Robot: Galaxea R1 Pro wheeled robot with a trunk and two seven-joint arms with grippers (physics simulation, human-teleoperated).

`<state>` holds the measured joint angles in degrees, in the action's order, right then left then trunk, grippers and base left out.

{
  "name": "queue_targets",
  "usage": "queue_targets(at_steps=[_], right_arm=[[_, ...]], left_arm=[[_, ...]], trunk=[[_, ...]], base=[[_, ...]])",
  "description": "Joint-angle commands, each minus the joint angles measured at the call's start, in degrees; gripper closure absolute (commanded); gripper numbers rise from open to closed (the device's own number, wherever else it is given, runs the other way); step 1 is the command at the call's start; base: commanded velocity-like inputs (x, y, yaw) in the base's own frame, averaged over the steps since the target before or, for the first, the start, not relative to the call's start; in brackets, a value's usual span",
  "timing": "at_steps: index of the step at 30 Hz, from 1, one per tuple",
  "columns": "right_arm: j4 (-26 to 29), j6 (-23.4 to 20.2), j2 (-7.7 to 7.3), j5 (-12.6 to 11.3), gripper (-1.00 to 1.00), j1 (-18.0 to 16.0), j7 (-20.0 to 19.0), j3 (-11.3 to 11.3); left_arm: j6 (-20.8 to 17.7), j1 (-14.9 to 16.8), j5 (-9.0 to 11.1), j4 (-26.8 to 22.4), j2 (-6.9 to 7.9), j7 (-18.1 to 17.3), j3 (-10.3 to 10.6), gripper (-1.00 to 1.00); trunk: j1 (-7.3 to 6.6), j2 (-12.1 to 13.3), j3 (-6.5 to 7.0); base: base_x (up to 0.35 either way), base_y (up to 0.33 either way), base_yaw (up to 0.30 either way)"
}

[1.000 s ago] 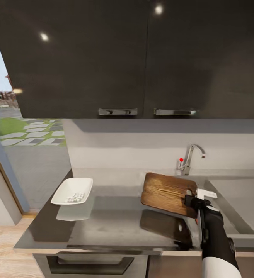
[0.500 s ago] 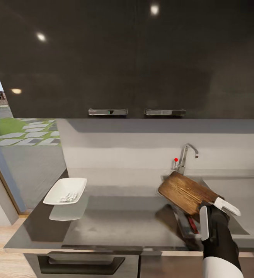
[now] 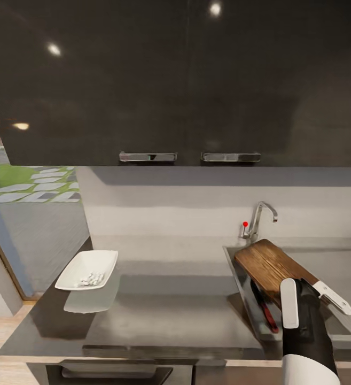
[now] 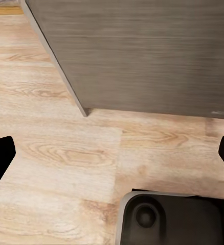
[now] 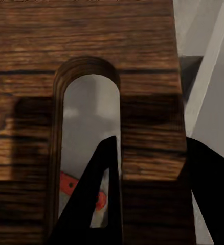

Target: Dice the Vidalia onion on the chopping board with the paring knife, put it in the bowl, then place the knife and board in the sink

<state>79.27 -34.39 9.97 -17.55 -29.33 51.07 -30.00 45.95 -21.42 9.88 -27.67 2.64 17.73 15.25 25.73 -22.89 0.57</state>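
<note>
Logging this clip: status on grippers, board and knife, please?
Right gripper shut on chopping board at its slot handle, board tilted over the sink. Paring knife already in the basin. Left gripper open over floor. Nothing in the way.

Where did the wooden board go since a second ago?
The right gripper, clamped on the chopping board, has swung it off the countertop rightward over the sink, above the paring knife. The bowl stayed put; the camera shifted slightly.

The right claw point(image 3: 302, 291) has carried the chopping board point(image 3: 270, 267) over the sink point(image 3: 242, 286).
</note>
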Motion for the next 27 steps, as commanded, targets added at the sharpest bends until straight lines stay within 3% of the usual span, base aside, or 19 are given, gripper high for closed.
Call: queue_targets(at_steps=[1,12,15,20,27], right_arm=[[0.09,-0.23,0.03,-0.28,1.0,-0.03,0.25,-0.05],[0.1,-0.32,0.03,-0.74,1.0,-0.03,0.17,-0.1],[0.06,-0.32,0.03,-3.48,1.0,-0.03,0.22,-0.22],[-0.05,0.11,0.03,-4.22,1.0,-0.03,0.54,-0.32],[-0.54,6.3,0.03,-5.24,1.0,-0.03,7.78,-0.01]], left_arm=[[0.1,-0.02,0.58,-0.05,0.08,0.2,0.49,-1.0],[0.1,-0.02,0.58,-0.01,0.08,0.19,0.49,-1.0],[0.1,-0.02,0.58,-0.01,0.08,0.2,0.49,-1.0],[0.1,-0.02,0.58,-0.01,0.08,0.17,0.49,-1.0],[0.1,-0.02,0.58,0.01,0.1,0.14,0.49,-1.0]], trunk=[[0.06,-0.03,-0.01],[0.06,-0.03,-0.83],[0.06,-0.03,-1.11],[0.06,-0.03,-1.56],[0.06,-0.03,-2.01]], base=[[0.297,0.0,0.0],[0.06,0.0,0.0],[0.0,0.0,0.0],[0.0,0.0,0.0],[0.0,0.0,0.0]])
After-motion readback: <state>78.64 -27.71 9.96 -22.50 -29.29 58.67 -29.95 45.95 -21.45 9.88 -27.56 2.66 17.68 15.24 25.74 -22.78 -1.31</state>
